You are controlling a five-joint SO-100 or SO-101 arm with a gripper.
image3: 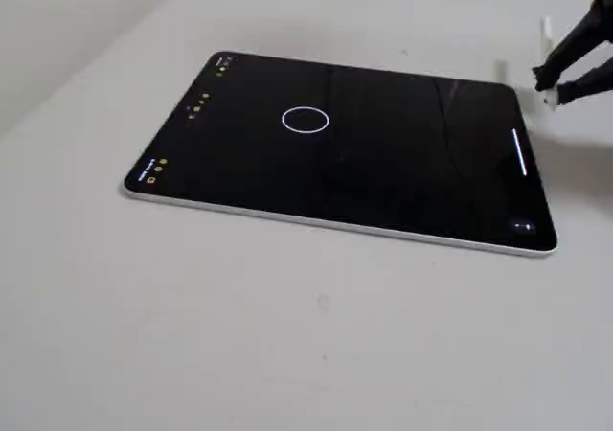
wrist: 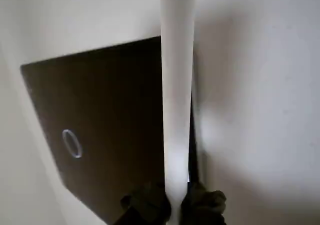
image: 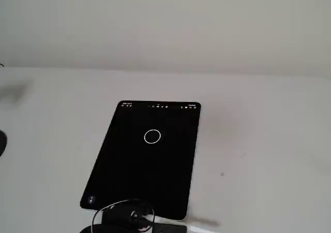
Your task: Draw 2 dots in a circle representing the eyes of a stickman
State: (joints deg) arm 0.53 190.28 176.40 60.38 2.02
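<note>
A black tablet lies flat on the white table. Its screen shows the circle, a thin white ring that is the stickman's only drawn part. The circle is plain black inside, and no dots show in any view. My gripper is shut on a white stylus that runs up the middle of the wrist view, with the circle off to its left. In a fixed view, my gripper hovers just beyond the tablet's right end, away from the ring.
Small toolbar icons line the tablet's far edge. The white table spreads around the tablet on all sides. A dark cable loop and the arm's dark body sit at the tablet's near edge.
</note>
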